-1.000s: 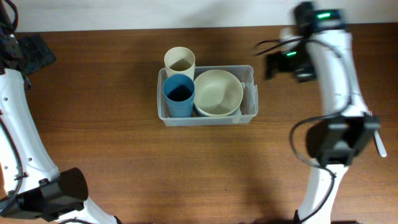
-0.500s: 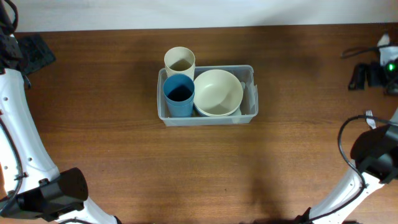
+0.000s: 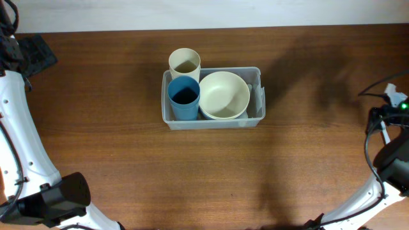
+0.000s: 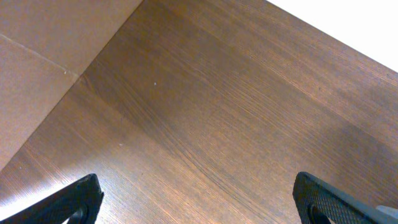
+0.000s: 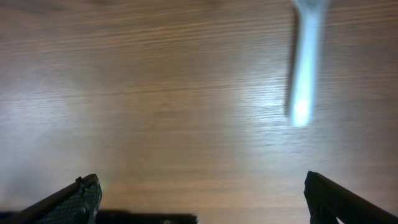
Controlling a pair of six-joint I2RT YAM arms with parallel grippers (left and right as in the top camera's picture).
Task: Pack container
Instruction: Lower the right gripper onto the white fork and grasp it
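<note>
Squarely in the middle sits the container (image 3: 217,123), long axis left to right, well apart from the left gripper (image 4: 199,199) and right gripper (image 5: 202,196), neither clearly nearer. Clear-walled, it holds a blue cup (image 3: 184,96) and a bowl (image 3: 223,94), with a cream cup (image 3: 185,62) at its back rim. Both grippers gape wide and empty; a blurred pale utensil (image 5: 305,62) lies ahead of the right one.

Blue cup (image 3: 184,96), cream bowl (image 3: 223,94), clr container (image 3: 214,123).

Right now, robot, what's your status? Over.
Left gripper open, empty. Right gripper open, empty. Container holds blue cup, cream bowl. Nothing over it.
</note>
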